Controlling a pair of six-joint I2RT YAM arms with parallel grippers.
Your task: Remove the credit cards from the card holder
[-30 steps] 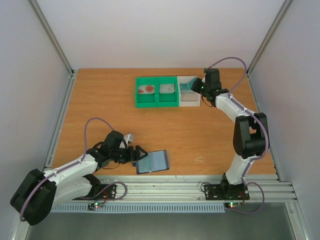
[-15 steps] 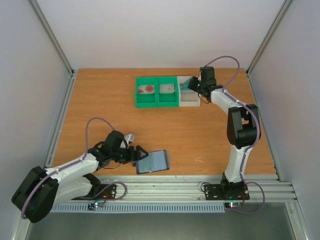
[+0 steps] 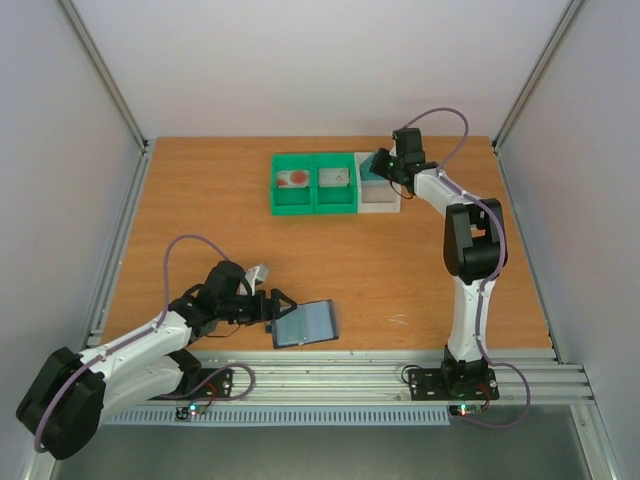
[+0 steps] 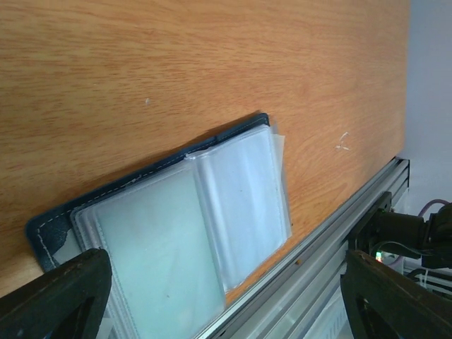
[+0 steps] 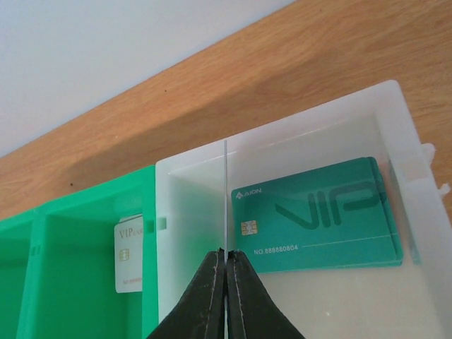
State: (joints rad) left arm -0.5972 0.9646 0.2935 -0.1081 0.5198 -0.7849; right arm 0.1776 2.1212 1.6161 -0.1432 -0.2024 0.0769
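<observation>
**Right gripper holds a card over the white bin: let it go there**

Your right gripper point(image 5: 225, 258) is the one that matters now. Its fingers are pinched together on the held card point(image 5: 224, 191), which stands on edge, so the wrist camera sees it only as a thin line. From above it looks teal. Its long axis points straight out from the fingertips toward 12 o'clock in the wrist view.

It hangs inside the white bin point(image 5: 311, 145), near that bin's 9 o'clock wall. The teal stack point(image 5: 318, 222) lies flat at 3 o'clock of the held card. Its long side runs 9 to 3, crosswise to the held card.

I judge that the coming move is a release. The card must tip toward 3 o'clock to land on the stack, not toward the green bin point(image 5: 78, 268) at 9 o'clock, where a white card point(image 5: 128, 256) sits.

Your left gripper point(image 3: 274, 308) has its fingers spread wide apart and holds nothing. It sits at the 9 o'clock edge of the card holder point(image 4: 176, 219). The holder lies open and flat at 6 o'clock on the tabletop point(image 3: 200, 220), near the front rail. Its clear sleeves look empty, so this may be the last card.

The red-blotched card point(image 3: 295, 179) lies in the green bin's 9 o'clock compartment.
</observation>
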